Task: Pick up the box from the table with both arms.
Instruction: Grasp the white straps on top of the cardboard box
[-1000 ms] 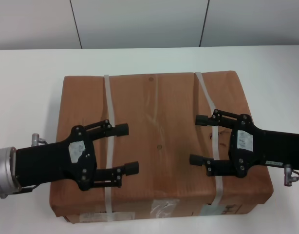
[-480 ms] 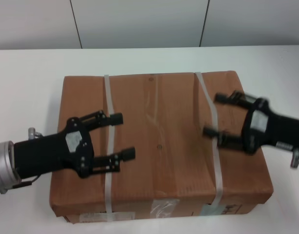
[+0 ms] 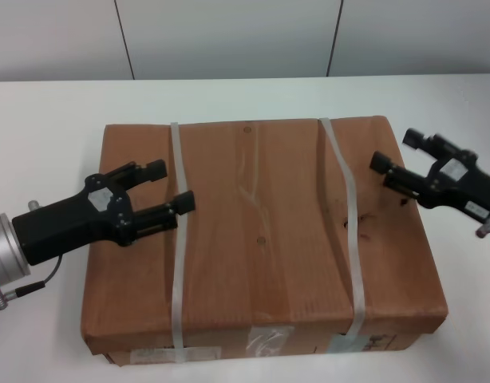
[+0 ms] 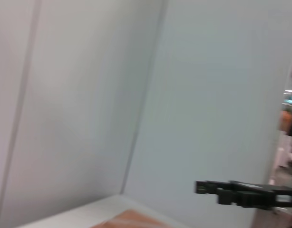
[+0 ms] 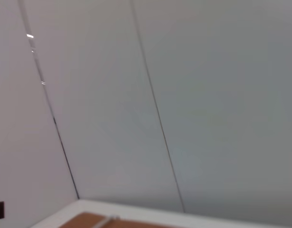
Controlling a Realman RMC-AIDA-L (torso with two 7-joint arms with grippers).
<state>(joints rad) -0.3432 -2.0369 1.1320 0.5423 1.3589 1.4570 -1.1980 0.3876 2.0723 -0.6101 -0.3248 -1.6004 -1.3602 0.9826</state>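
Head view. One box (image 3: pixel 261 247) lies flat on the table (image 3: pixel 45 136), near its front edge, brown paper uppermost, with two pale straps (image 3: pixel 178 255) running front to back across it and white labels (image 3: pixel 269 341) on its near side. I count two arms, one to each side. My left gripper (image 3: pixel 167 187) hangs over the box's left part, just beside the left strap, fingers pointing inward toward the middle; its jaws stand apart and hold nothing. My right gripper (image 3: pixel 401 158) is over the box's right edge, past the right strap, also aimed inward; its jaws are likewise parted and empty. I judge that the two are set opposite one another because a parcel this wide wants a press from both flanks, not a pinch from one hand. Neither gripper appears to touch the paper, though from above I cannot be sure of the height. The box is not yet lifted.

Left wrist view. Mostly wall panels (image 4: pixel 89 95). A sliver of table and one brown corner of the box (image 4: pixel 131 220) show at the lower margin. A dark, blurred gripper (image 4: pixel 241 192) crosses farther off, probably my right one; I cannot say more of it.

Right wrist view. Wall panels again, with two dark seams. A strip of table and a box corner (image 5: pixel 89 221) with one strap end are just visible.
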